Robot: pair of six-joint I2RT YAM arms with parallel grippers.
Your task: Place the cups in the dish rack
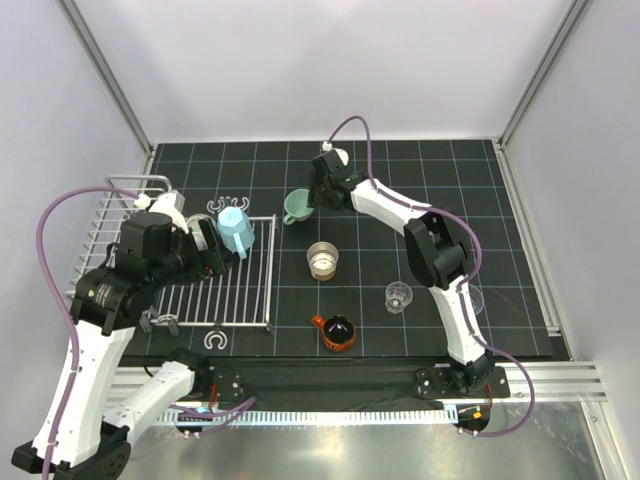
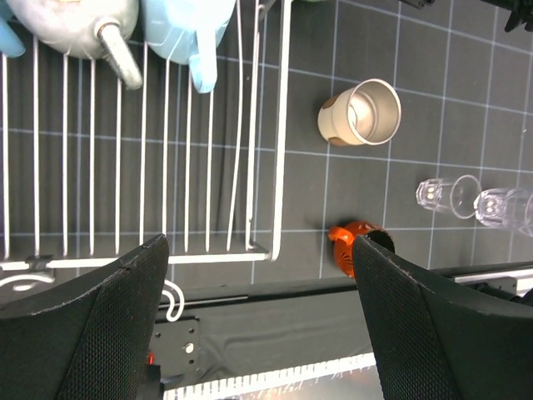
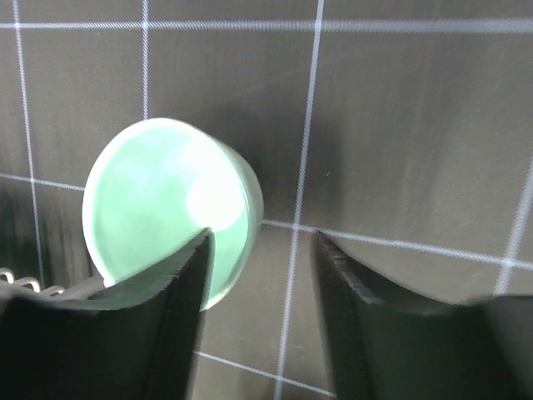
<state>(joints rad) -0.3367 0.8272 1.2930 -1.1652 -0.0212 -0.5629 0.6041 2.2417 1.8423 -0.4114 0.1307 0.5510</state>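
- over the black gridded mat [image 1: 450, 200], seen from above: the white wire dish rack [image 1: 250, 290] sits at left, with a pale blue cup [image 1: 236, 230] on its slats beside the left gripper [image 1: 214, 249].
- left wrist: the mesh-textured fingers are spread wide and hold nothing; a round cream cup [image 2: 362, 112] is on the mat.
- right wrist: the right gripper [image 3: 262, 242] is parted, straddling the wall of the glossy mint cup [image 3: 158, 192].

The table [image 1: 430, 180] is covered by a black mat [image 1: 520, 300] ruled in white squares. It is enclosed by plain white walls [image 1: 300, 70].
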